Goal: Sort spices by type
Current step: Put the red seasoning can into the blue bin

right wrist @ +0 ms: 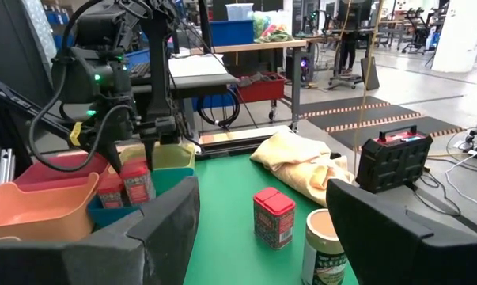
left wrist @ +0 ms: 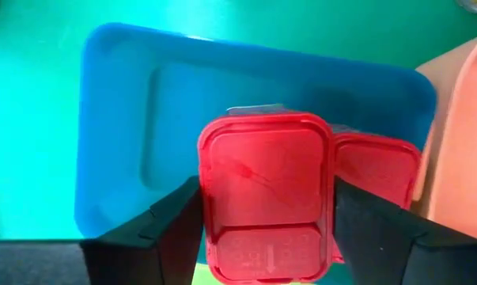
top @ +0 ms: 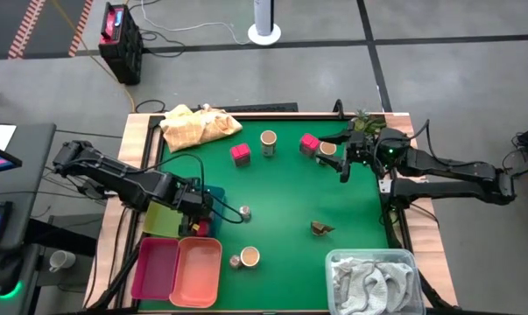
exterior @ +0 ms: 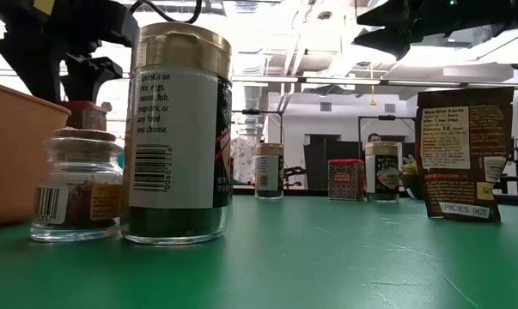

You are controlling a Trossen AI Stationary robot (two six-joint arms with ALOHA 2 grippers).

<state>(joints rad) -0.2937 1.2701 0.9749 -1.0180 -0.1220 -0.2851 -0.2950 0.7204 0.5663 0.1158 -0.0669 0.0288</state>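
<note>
My left gripper [top: 199, 210] hangs over the blue tray [left wrist: 119, 134] at the table's left side, shut on a pink-red packet [left wrist: 263, 182]. A second pink-red packet [left wrist: 376, 170] stands in that tray beside it. My right gripper [top: 344, 155] is open near the far right. A tan-lidded jar [right wrist: 325, 237] stands just ahead between its fingers, untouched. Standing on the green mat are two more pink-red packets [top: 240, 154] [top: 310, 143], another jar [top: 269, 140], a tiny grey-capped jar [top: 243, 213], a brown piece [top: 322, 228] and two jars [top: 249, 256] near the front edge. My left gripper pinches the pink-red packet by its two opposite side walls just below the lid [left wrist: 210, 198], one finger [left wrist: 175, 229] on each side. It comes from above, pointing down. The packet is upright over the blue tray; whether its base rests on the tray I cannot tell.
A yellow-green tray [top: 158, 219], a pink tray [top: 154, 267] and an orange tray [top: 200, 269] crowd the near left corner. The yellow cloth [top: 198, 125] lies at the far edge. A clear box with a grey-white towel [top: 373, 280] fills the near right corner. The mat's middle is open.
</note>
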